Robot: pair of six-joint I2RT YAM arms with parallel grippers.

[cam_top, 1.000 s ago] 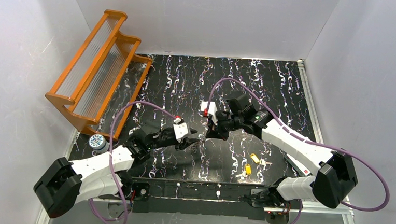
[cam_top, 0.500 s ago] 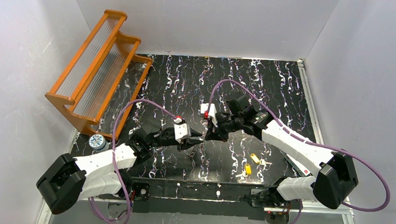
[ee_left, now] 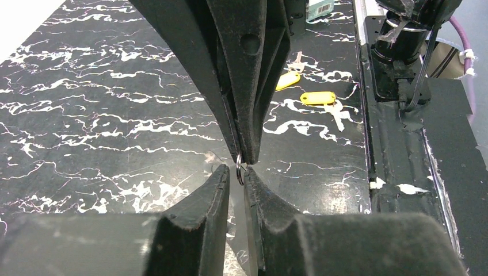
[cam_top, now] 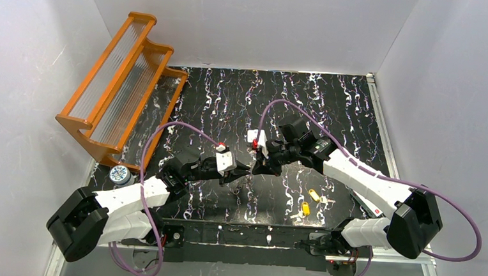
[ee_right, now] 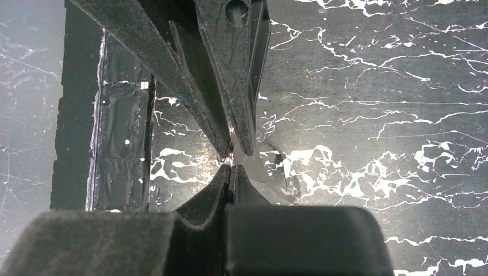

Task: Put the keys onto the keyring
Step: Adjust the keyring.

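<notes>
A small thin metal keyring (ee_left: 239,171) hangs edge-on from my right gripper (ee_right: 231,171), which is shut on it above the mat. My left gripper (ee_left: 236,172) meets it tip to tip. Its jaws stand a narrow gap apart, with the ring's lower edge between the tips and against the right finger (ee_left: 256,184). In the top view the left gripper (cam_top: 242,174) and the right gripper (cam_top: 256,167) touch near the table's middle front. Two yellow-headed keys (cam_top: 315,195) (cam_top: 305,208) lie loose on the mat to the right. They also show in the left wrist view (ee_left: 317,98) (ee_left: 286,81).
An orange slatted rack (cam_top: 120,85) stands at the back left. A small round tin (cam_top: 120,174) sits by its near foot. The black marbled mat (cam_top: 333,105) ends at a black front rail (cam_top: 248,234). White walls close in three sides.
My left arm has moved right toward the right gripper, closing the gap until the tips meet at the ring. The right gripper has stayed nearly still. The keys have not moved.
</notes>
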